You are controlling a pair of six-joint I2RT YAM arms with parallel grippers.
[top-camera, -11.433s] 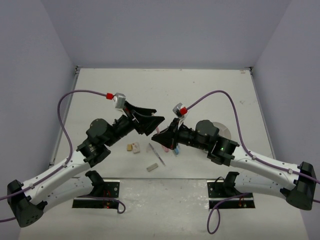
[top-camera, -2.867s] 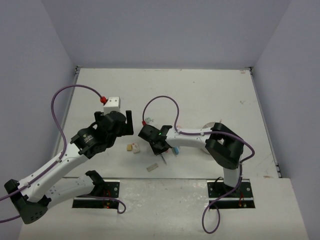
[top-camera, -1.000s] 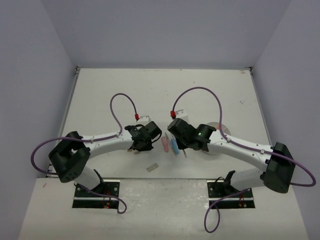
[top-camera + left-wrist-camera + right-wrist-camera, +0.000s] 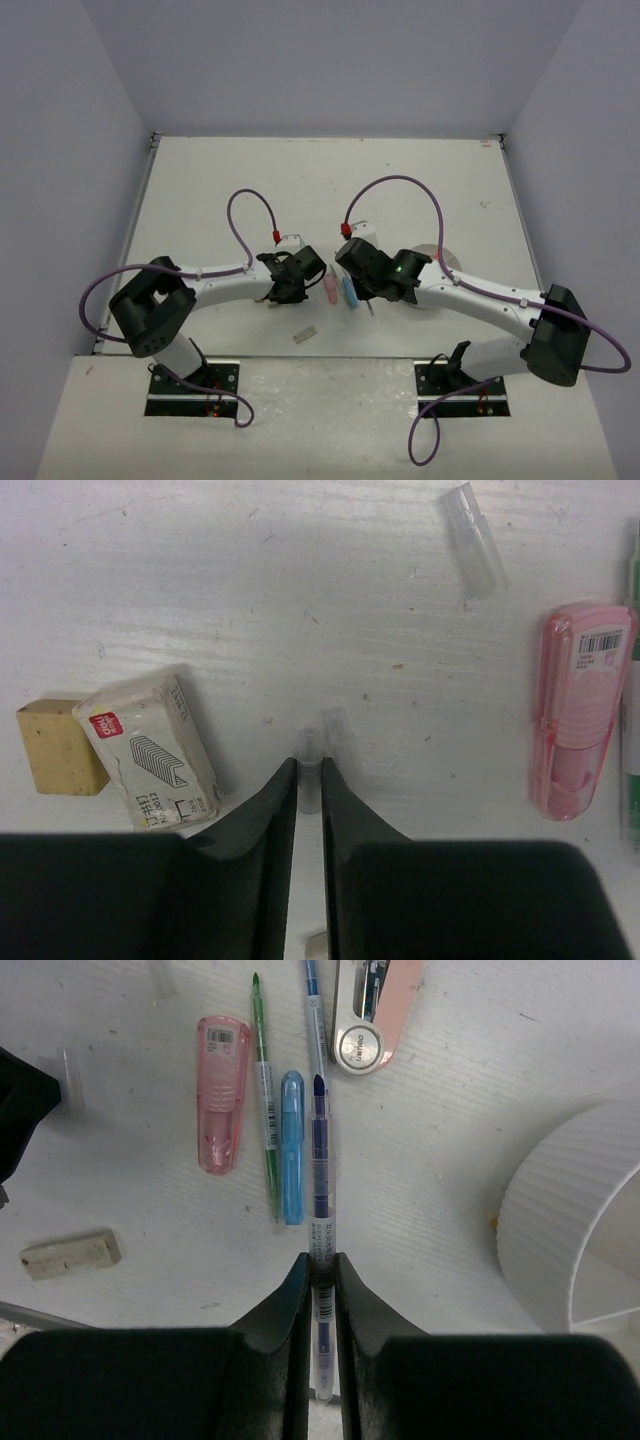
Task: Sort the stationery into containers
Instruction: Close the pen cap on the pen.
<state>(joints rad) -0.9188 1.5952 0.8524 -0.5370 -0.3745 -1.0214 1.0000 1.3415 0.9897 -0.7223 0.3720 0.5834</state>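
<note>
Right fingers (image 4: 291, 1300) are pinching the blue pen (image 4: 319, 1160) above the table near the white organizer (image 4: 540, 1210), left fingers (image 4: 280, 800) seemingly nipping a clear cap (image 4: 308, 748) — slick, tiny, risking slipping free on lifting.

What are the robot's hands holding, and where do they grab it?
Right gripper pinches the dark blue pen near its back end. Left gripper pinches a small clear tube, one end poking out.

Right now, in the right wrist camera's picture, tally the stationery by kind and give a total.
Pens: 3 (green pen, pale blue pen, dark blue pen)
Pastel cases: 3 (pink case, blue case, pink-and-silver case)
Clear caps: 2
Pale block: 1
Total: 9
</note>
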